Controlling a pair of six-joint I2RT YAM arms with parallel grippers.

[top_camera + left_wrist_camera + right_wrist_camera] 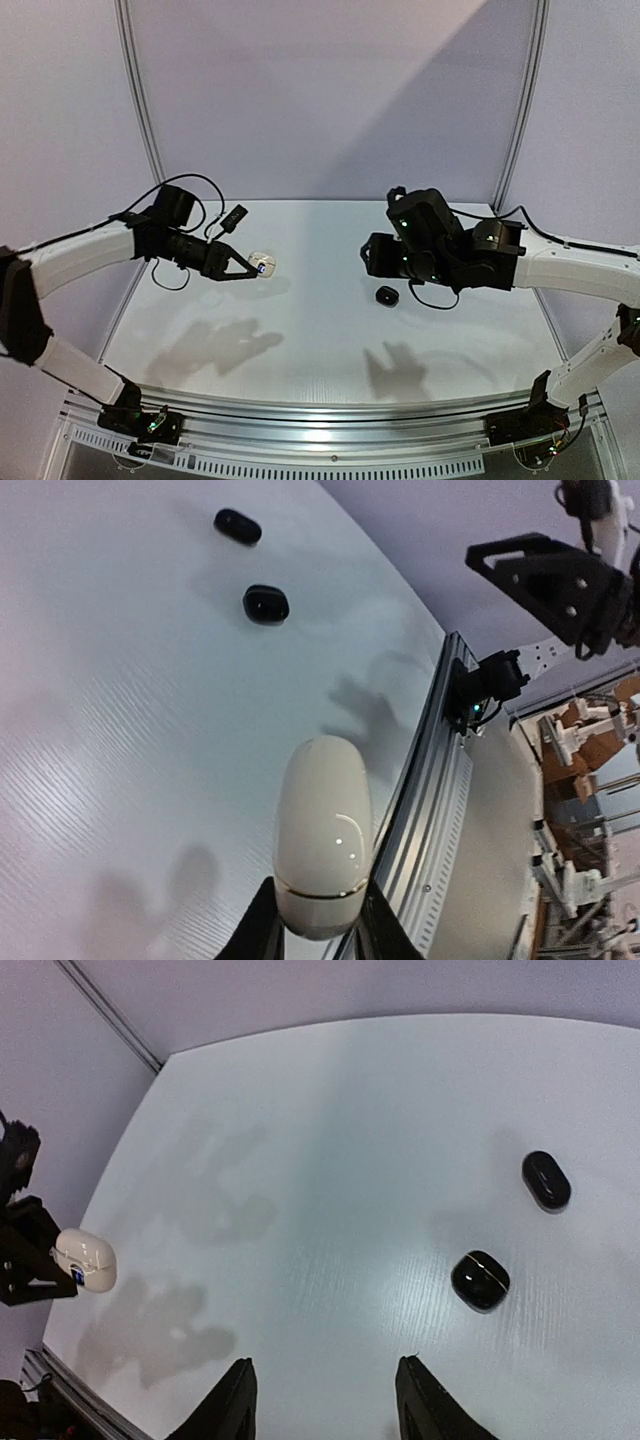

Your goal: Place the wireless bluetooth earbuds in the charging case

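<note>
A white, closed charging case [322, 830] with a thin gold seam is clamped at its lower end between the fingers of my left gripper [318, 895], held above the table. From overhead the same white case [263, 265] sits at the tip of the left gripper [252, 268], left of centre. My right gripper [325, 1400] hangs open above the bare table with nothing between its fingers. Two closed black cases [480, 1280] [546, 1180] lie on the table to its right. No earbuds show in any view.
In the overhead view one black case [386, 295] lies just below the right arm [440, 250]. A small black object [234, 217] with a cable is part of my left arm. The metal rail [330, 425] runs along the table's near edge.
</note>
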